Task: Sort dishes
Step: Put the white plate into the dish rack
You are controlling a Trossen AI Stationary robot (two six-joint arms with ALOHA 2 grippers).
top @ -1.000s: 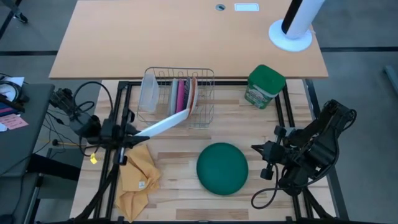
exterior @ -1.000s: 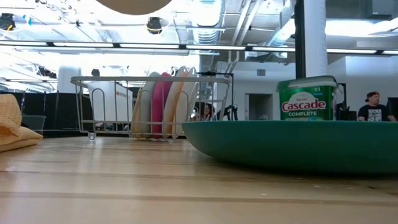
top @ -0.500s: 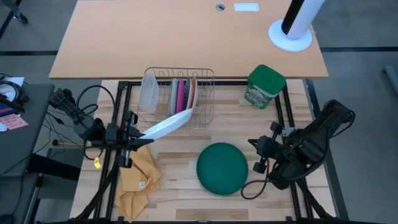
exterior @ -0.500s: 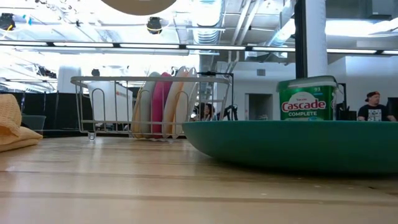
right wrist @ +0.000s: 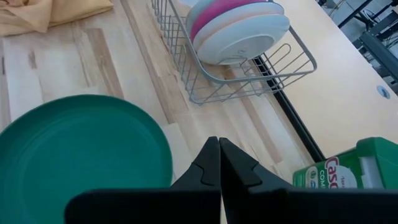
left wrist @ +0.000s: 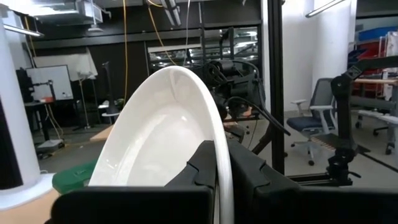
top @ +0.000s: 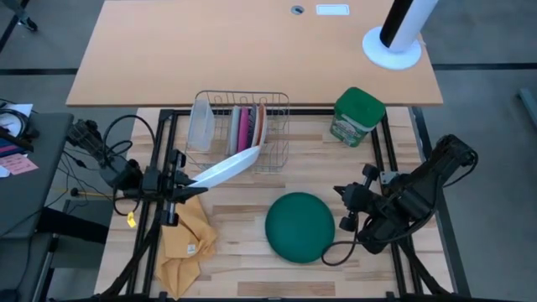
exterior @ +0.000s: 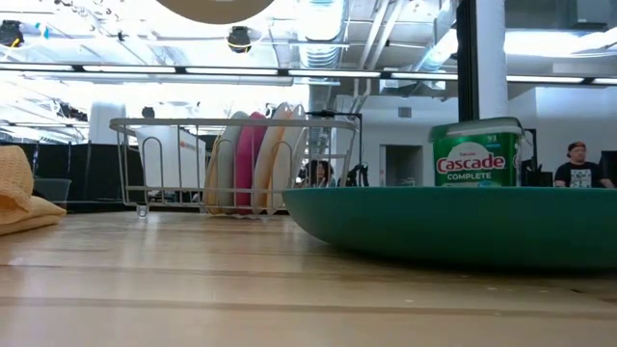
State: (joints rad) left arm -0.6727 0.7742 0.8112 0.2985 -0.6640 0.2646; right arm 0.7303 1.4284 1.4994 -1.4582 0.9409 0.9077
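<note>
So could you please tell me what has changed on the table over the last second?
The left gripper, shut on the white plate, moved slightly away from its own side early on, taking the plate with it, then held. The right gripper, shut and empty, moved in toward the green plate. The green plate, the rack with its upright plates, the canister and the cloth stayed put.

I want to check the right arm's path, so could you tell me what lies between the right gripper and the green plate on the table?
Only bare wooden table: the high view shows the right gripper just beside the green plate, fingers shut.
</note>
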